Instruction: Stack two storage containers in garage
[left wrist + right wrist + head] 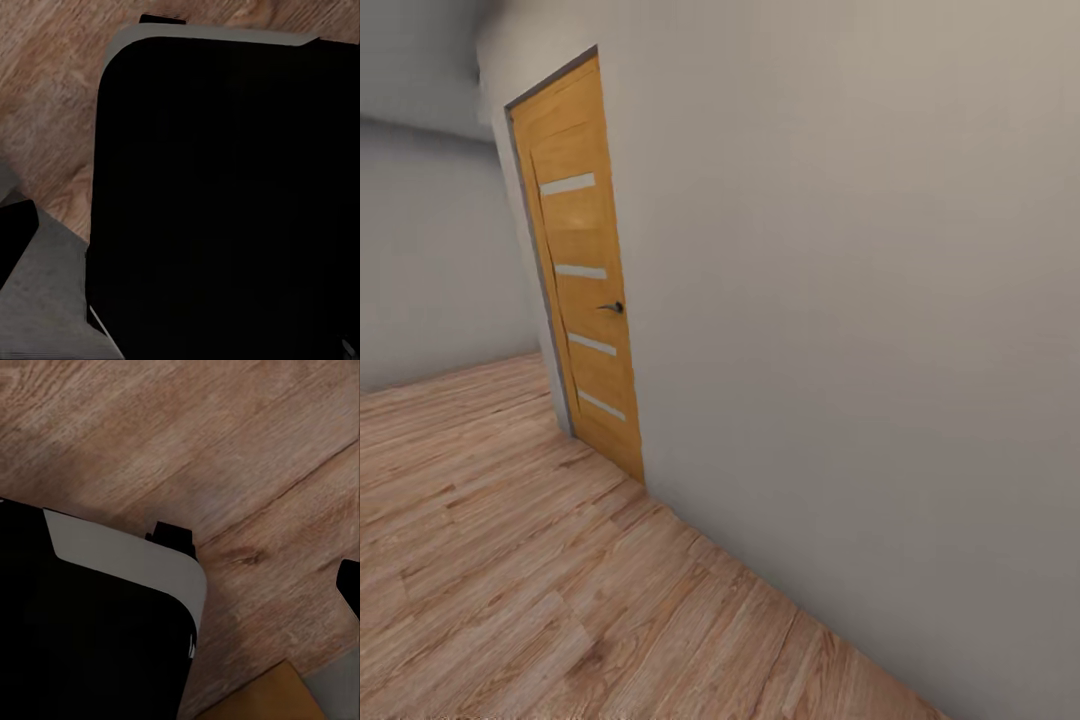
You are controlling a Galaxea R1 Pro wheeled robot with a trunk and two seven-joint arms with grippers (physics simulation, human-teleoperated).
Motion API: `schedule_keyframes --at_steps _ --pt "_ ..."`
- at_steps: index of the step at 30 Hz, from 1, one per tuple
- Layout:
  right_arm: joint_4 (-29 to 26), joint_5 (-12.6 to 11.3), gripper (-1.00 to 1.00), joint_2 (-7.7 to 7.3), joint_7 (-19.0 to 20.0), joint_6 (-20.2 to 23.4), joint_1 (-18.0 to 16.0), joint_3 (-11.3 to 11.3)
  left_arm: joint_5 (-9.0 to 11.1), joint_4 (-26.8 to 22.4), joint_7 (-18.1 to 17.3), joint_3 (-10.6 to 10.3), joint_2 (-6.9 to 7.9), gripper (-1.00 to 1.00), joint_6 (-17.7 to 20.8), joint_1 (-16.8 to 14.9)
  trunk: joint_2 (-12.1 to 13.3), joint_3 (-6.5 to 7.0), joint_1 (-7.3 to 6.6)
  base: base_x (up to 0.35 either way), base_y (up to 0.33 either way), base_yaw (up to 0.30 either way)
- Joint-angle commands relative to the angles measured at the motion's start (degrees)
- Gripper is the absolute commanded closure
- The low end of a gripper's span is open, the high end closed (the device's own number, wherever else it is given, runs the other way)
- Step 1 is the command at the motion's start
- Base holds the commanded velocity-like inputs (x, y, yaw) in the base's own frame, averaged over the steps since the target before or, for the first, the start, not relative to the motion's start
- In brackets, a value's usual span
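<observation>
Head view looks along a grey-walled hallway with an orange wooden door with pale glass slats point(582, 275) and pale wood plank floor point(490, 560). Neither red-orange storage container is in sight here. Each claw's opening cannot be told. Thin-walled open bins are probably light and slightly flexible; gripping a rim wall seems best.

Even, diffuse light, no glare; I note soft render blur throughout, and the wall point(860, 300) darkens toward its lower edge.
</observation>
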Motion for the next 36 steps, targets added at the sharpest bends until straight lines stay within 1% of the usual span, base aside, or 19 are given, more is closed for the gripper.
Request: schedule_keyframes --at_steps 1,3,5,8,14,23,36 --pt "0.18 -0.57 -1.00 0.02 0.03 -0.37 -0.07 0.49 0.94 -0.04 0.04 0.00 -0.01 -1.00 -0.02 -0.01 -0.03 -0.05 0.00 0.000 0.000 0.282" --pt "0.18 -0.60 -1.00 0.02 0.03 -0.38 -0.06 0.50 2.87 -0.02 -0.04 -0.01 0.03 -1.00 -0.02 -0.01 -0.03 -0.05 0.00 0.052 0.000 0.283" --pt "0.18 -0.61 -1.00 0.02 0.03 -0.38 -0.06 0.52 4.28 0.00 -0.12 -0.05 0.11 -1.00 -0.02 -0.01 -0.03 -0.05 0.00 0.188 0.000 0.283" --pt "0.18 -0.62 -1.00 0.04 0.03 -0.39 -0.06 0.51 5.70 0.02 -0.19 -0.09 0.14 -1.00 0.05 -0.01 -0.03 -0.05 0.00 0.261 0.000 0.283" --pt "0.18 -0.60 -1.00 0.10 0.03 -0.39 -0.06 0.50 5.97 0.02 -0.21 -0.10 0.11 -1.00 0.04 -0.01 -0.03 -0.05 0.00 0.314 0.022 0.284" --pt "0.18 -0.61 -1.00 0.33 0.03 -0.39 -0.06 0.30 6.00 0.02 -0.21 -0.10 0.06 -1.00 -0.02 -0.01 -0.03 -0.05 0.00 0.301 0.149 0.298" --pt "0.18 -0.63 -1.00 0.22 0.03 -0.40 -0.06 0.12 6.11 0.00 -0.04 0.04 -0.01 -1.00 -0.09 -0.01 -0.03 -0.05 0.00 0.033 0.021 0.300"
